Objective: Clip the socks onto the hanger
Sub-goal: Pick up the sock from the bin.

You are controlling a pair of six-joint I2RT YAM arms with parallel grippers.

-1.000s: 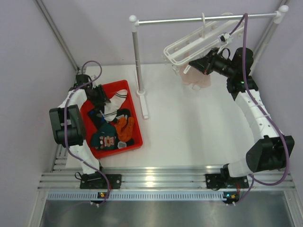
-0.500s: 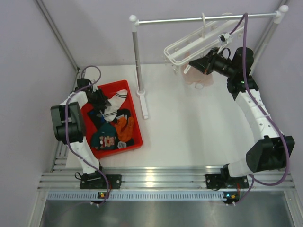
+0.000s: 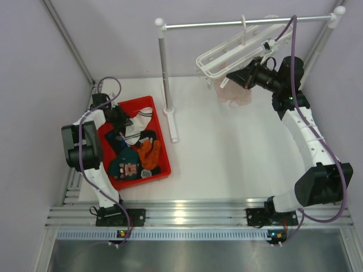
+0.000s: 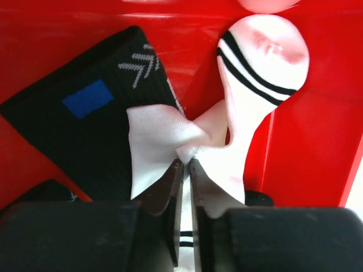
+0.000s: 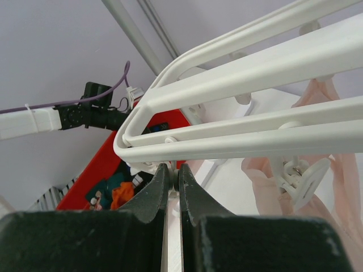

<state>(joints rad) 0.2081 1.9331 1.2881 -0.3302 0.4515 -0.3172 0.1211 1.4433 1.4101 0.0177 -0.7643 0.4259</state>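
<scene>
Inspecting the left side first: the left gripper (image 4: 184, 164) sits down in the red tray (image 4: 317, 141), its jaws drawn to a narrow slit on a small raised fold of the white sock (image 4: 255, 62), beside the black sock (image 4: 85, 124) with the blue patch. The remaining socks (image 3: 135, 156) lie heaped in the same tray. The right gripper (image 5: 171, 170) is up at the near corner of the hanger (image 5: 255, 62), which hangs tilted from the metal rail (image 3: 244, 23). Its jaws are all but closed and appear to nip a part just under the rim, though which part is hidden. A pale pink garment (image 5: 334, 187) hangs from a clip (image 5: 300, 178) nearby. Risks noted: the hold on the white sock is a thin pinch of cloth and may slip on lifting. The black sock touches it and could be dragged out. The tilted hanger may swing if that hold fails.
</scene>
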